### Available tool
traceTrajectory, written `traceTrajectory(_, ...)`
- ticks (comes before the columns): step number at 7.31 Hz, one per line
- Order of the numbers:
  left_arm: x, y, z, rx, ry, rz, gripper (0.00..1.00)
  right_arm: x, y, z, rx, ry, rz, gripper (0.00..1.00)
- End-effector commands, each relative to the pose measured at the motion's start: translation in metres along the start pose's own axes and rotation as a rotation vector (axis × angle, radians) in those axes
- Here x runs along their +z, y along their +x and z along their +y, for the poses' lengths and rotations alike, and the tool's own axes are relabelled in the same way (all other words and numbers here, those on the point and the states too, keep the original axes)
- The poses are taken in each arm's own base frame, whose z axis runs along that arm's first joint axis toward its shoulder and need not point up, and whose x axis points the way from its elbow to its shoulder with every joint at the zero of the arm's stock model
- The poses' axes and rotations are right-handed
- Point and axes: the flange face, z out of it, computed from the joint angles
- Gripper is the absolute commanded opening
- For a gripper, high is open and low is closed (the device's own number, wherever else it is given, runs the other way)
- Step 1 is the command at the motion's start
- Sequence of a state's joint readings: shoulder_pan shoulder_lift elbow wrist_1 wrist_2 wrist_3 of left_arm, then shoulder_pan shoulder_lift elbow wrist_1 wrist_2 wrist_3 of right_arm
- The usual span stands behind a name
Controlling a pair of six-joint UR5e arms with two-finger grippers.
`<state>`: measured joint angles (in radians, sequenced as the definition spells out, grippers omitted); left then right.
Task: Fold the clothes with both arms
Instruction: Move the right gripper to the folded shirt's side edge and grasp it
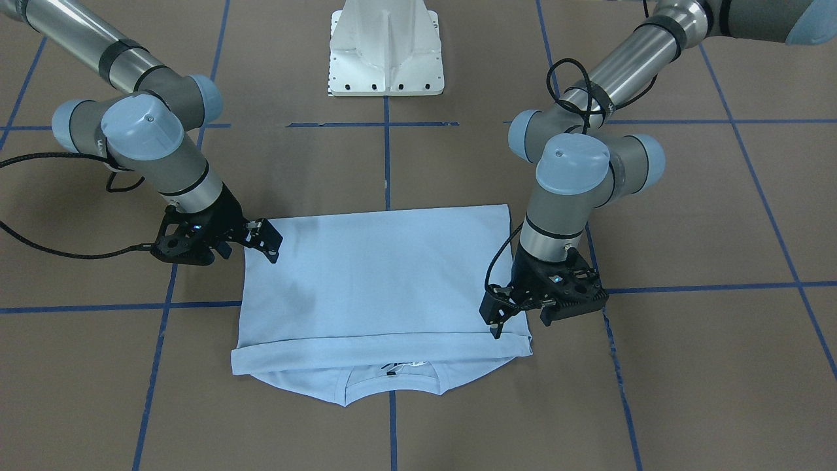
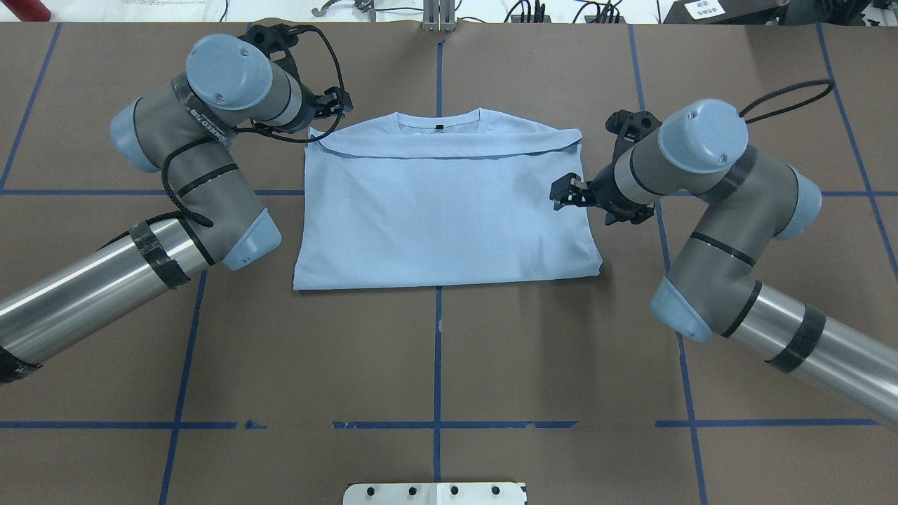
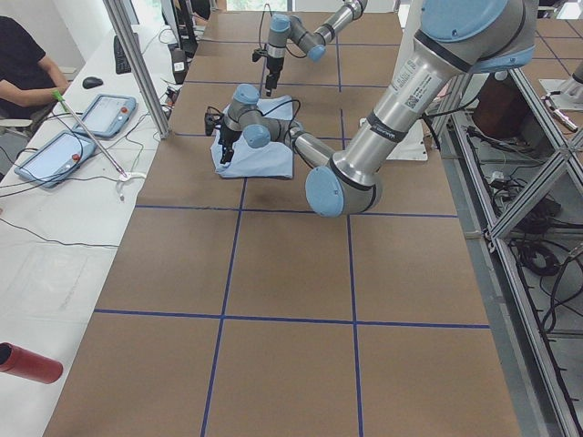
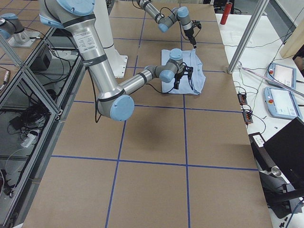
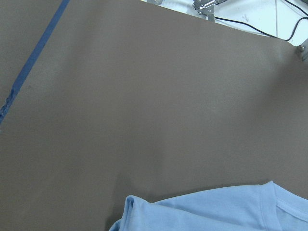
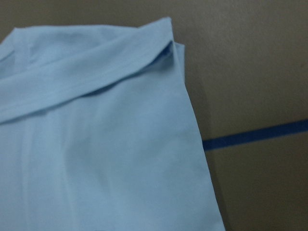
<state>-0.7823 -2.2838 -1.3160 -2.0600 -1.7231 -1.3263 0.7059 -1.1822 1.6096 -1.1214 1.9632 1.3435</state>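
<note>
T-shirt (image 2: pixel 442 217) flat at mid-table (image 2: pixel 435 365), hem (image 2: pixel 442 156) doubled up to just short of the collar (image 2: pixel 438 120); the lengthwise fold is judged done. Left gripper (image 1: pixel 495 320) at the hem's corner, right gripper (image 1: pixel 267 243) over the opposite side edge; both seem parted and empty. The next move calls for a brief pinch at the shirt's edge by the right gripper alone. Chest print hidden; neck tag barely made out; neither wrist view shows fingers.
</note>
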Motion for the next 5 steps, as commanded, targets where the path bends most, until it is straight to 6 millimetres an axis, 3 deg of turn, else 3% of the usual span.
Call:
traceTrajectory(1,-0.003,0.001,0.001,0.000,-0.001,0.005,1.00,0.014,0.017,0.024,-0.013,-0.025,0.030,0.98)
traceTrajectory(2,-0.003,0.001,0.001,0.001,-0.001,0.005,1.00,0.016,0.016,0.028,-0.017,-0.034,0.030,0.89)
traceTrajectory(5,-0.001,0.000,0.001,0.002,0.001,0.002,1.00,0.020,0.014,0.036,-0.025,-0.047,0.032,0.17)
